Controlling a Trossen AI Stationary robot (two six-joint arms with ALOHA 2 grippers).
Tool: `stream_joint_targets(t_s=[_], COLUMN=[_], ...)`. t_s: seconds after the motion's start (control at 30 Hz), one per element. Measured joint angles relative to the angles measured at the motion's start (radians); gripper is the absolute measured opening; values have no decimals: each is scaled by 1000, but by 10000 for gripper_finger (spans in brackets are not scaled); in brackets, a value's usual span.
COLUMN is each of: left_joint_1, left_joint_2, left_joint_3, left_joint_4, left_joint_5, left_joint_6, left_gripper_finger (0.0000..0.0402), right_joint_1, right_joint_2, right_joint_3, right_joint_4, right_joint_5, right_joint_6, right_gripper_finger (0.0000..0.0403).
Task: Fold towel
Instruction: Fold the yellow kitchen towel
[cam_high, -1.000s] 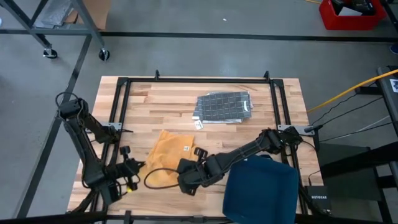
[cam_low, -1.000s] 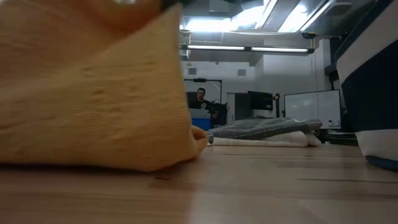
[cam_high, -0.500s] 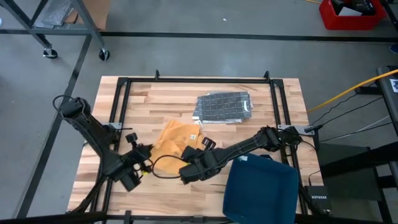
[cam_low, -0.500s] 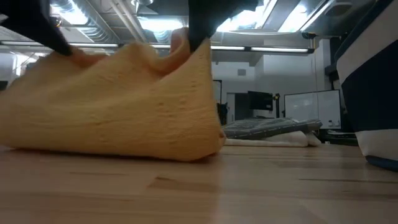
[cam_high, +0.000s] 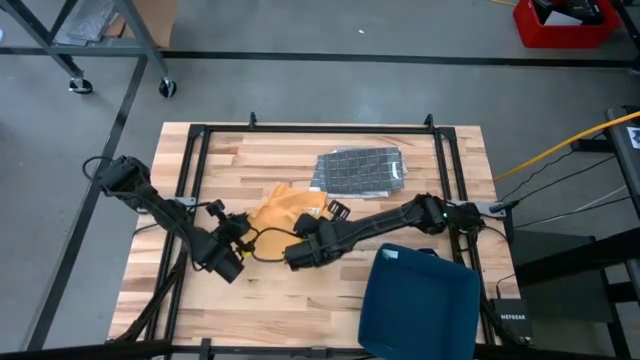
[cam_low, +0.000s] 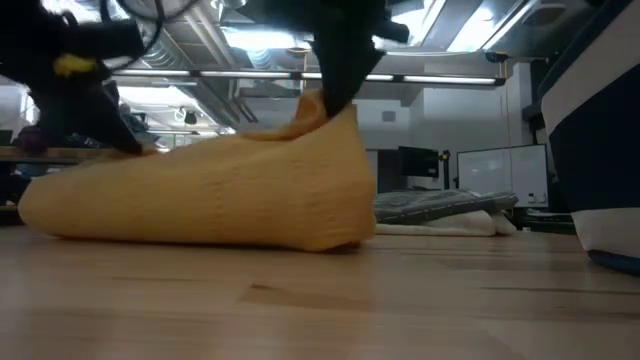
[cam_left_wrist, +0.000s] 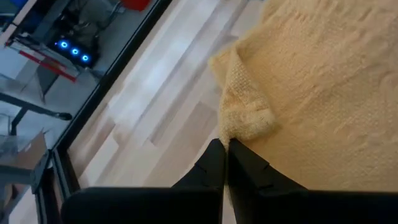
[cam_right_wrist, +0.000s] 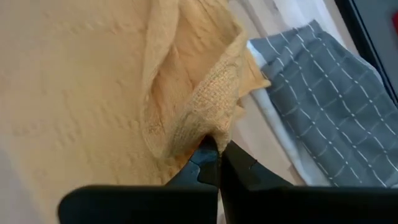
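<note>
I have the yellow towel (cam_high: 285, 205) bunched near the middle of the wooden surface (cam_high: 420, 310), just below and left of a folded grey checked cloth (cam_high: 360, 170) that lies in the upper centre of the high view. My left end effector (cam_high: 243, 238) sits at the towel's lower left edge, pinched closed on a corner of it; in the left wrist view the fingers (cam_left_wrist: 214, 165) meet on a crumpled yellow corner (cam_left_wrist: 245, 118). My right end effector (cam_high: 312, 222) is at the towel's right side, also clamped shut on a raised fold, which the right wrist view shows standing up from between the fingers (cam_right_wrist: 208, 155), with the grey cloth (cam_right_wrist: 317, 106) just beyond.

In the low view the towel (cam_low: 210, 190) reads as a low mound resting on the surface, peaked at its right end where a dark end effector (cam_low: 335, 100) holds it up.

A dark blue bin (cam_high: 415, 300) stands at the lower right of the surface, close to the right arm. A black frame (cam_high: 320, 128) runs around the surface. Beyond it lies grey floor, a red box (cam_high: 560, 22) at the upper right corner and a yellow cable (cam_high: 565, 140) on the right. Across the room, the low view shows ceiling lights (cam_low: 400, 78) and monitors (cam_low: 495, 170).
</note>
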Motion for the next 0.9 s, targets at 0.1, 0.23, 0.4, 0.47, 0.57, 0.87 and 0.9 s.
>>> stream_joint_targets(t_s=[0.1,0.23,0.4,0.47,0.57,0.87,0.9], left_joint_1=[31,76,156,193,246,360,369], left_joint_2=[0,0,0,0,0,0,0], left_joint_3=[-33,-64,-104,-127,-166,-243,-252], left_joint_4=[56,140,282,363,489,613,622], left_joint_5=[-13,-71,-114,-114,-113,-75,-74], left_joint_6=[25,71,190,259,366,439,453], left_gripper_finger=[0,0,0,0,0,13,17], right_joint_1=[-27,-59,-88,-95,-101,-100,-100], right_joint_2=[0,2,2,2,1,1,1], right_joint_3=[-49,-103,-182,-208,-253,-349,-359], right_joint_4=[3,13,66,93,142,148,144], right_joint_5=[-7,-13,-37,-49,-62,-102,-102], right_joint_6=[-3,-3,-19,-27,-44,-52,-52], right_gripper_finger=[1,1,1,1,1,27,34])
